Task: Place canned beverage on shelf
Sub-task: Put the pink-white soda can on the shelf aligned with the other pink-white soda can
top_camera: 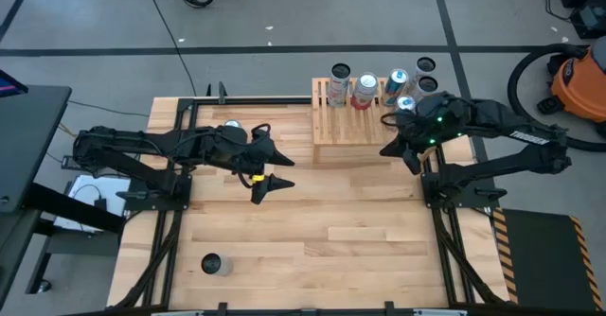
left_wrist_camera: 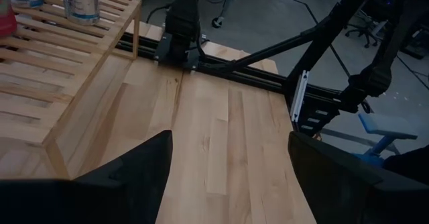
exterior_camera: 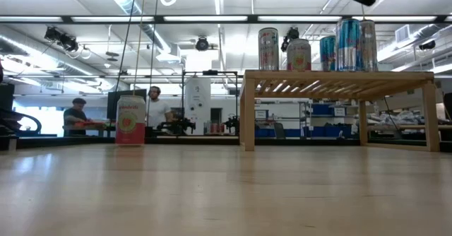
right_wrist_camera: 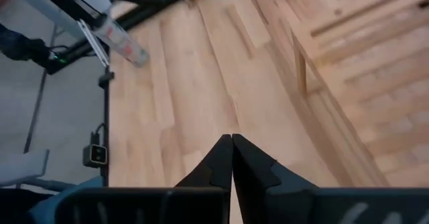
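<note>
Already well along: several cans (top_camera: pixel 367 89) standing upright on the shelf (top_camera: pixel 348 127), toward its far edge. Still to go, by the look of it: one can (top_camera: pixel 231 127) on the surface by the left arm, another (top_camera: pixel 212 264) at the near edge. Left end effector (top_camera: pixel 270 169) half open, empty, over mid-surface. Right end effector (right_wrist_camera: pixel 232 158) pinched shut on nothing, just beside the shelf's right end.
</note>
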### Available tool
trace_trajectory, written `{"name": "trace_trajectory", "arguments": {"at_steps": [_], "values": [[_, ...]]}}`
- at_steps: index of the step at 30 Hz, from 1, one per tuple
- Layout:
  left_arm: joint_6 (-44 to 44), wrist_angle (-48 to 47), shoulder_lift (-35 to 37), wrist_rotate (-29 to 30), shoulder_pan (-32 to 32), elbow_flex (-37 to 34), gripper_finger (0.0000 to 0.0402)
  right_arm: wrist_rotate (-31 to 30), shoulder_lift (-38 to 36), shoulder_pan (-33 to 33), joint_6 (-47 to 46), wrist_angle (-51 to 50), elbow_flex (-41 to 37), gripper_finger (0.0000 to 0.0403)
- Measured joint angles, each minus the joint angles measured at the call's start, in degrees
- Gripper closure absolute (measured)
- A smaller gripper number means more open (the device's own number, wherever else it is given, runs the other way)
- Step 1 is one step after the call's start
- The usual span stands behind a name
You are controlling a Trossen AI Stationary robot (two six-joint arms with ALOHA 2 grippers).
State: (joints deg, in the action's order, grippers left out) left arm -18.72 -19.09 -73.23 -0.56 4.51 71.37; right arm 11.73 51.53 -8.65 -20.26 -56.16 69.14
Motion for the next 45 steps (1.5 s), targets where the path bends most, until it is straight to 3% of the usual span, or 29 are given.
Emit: {"name": "trace_trajectory", "arguments": {"at_steps": [7,15,28,45], "values": [[0.57,2.11,0.0,0.02,-0.6,0.0,0.0102,-0.02,0.0,0.07,5.61,-0.05,3.16,0.0354],[12.37,2.9,0.02,0.12,-0.59,0.02,0.0102,-1.63,0.04,0.07,14.19,0.27,3.67,0.0314],[15.56,2.93,0.02,0.05,-0.43,0.02,0.0102,-1.64,0.28,0.07,12.79,1.48,3.67,0.0244],[14.91,2.71,0.02,0.02,-0.41,0.02,0.0102,-6.06,0.33,0.07,12.33,1.55,3.67,0.024]]}}
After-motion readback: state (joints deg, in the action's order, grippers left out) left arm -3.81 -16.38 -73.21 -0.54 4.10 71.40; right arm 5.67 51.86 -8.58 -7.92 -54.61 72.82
